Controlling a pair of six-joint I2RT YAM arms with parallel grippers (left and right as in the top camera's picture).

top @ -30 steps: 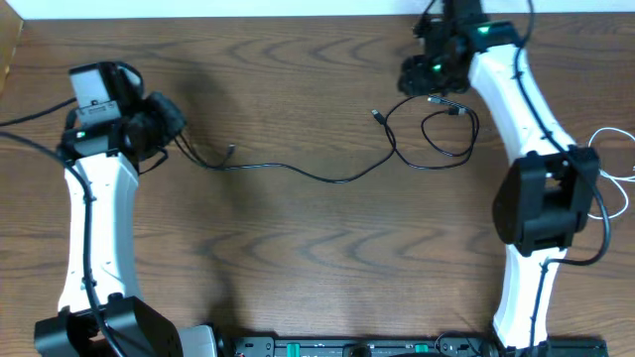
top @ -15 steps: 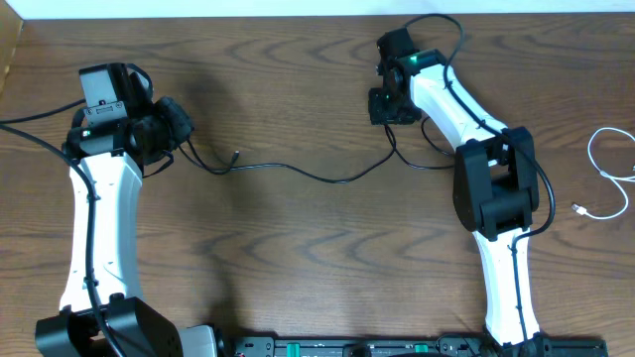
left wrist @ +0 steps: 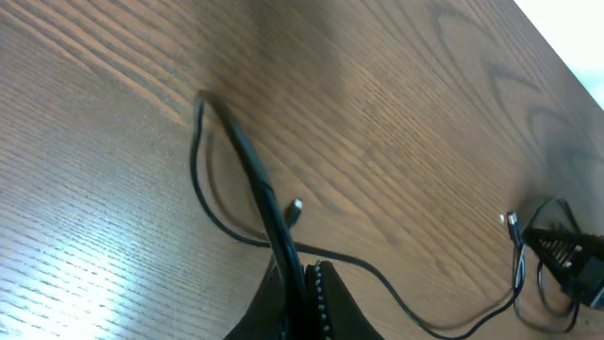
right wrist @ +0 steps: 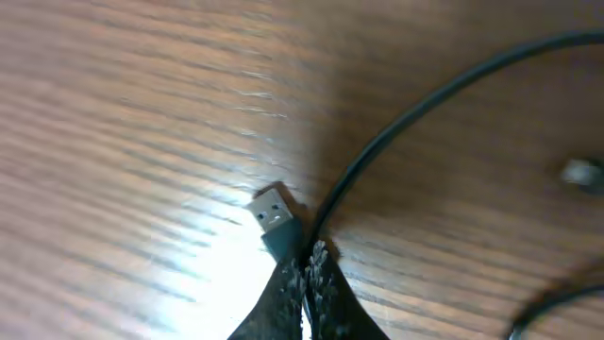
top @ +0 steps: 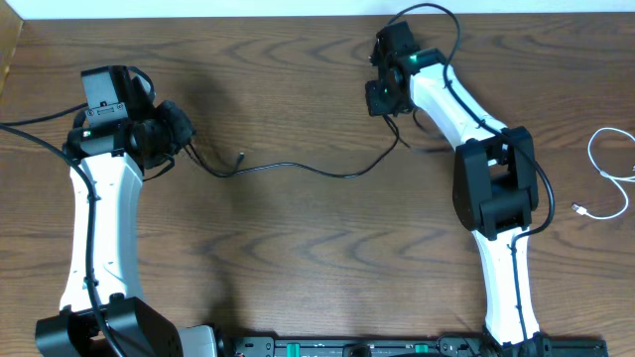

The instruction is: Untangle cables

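Note:
A thin black cable [top: 317, 172] lies across the table between my two grippers. My left gripper [top: 183, 137] is shut on one end of it. In the left wrist view the black cable [left wrist: 247, 165] loops out from the shut left gripper [left wrist: 304, 276], and a small plug [left wrist: 295, 209] lies beside it. My right gripper [top: 383, 102] at the back is shut on the cable's other end. The right wrist view shows the right gripper [right wrist: 307, 262] pinched on the black cable [right wrist: 406, 118] just behind its USB plug [right wrist: 274, 213]. A white cable [top: 607, 169] lies at the far right.
Another small plug [right wrist: 578, 173] shows blurred at the right of the right wrist view. The table's far edge [top: 248, 17] meets a white wall. Thicker black wires run along both arms. A black equipment bar [top: 347, 347] sits at the front edge.
The right arm swung left from the back right corner and its gripper closed on the black cable's end. The cable's loop there has drawn in. The left gripper shifted slightly right.

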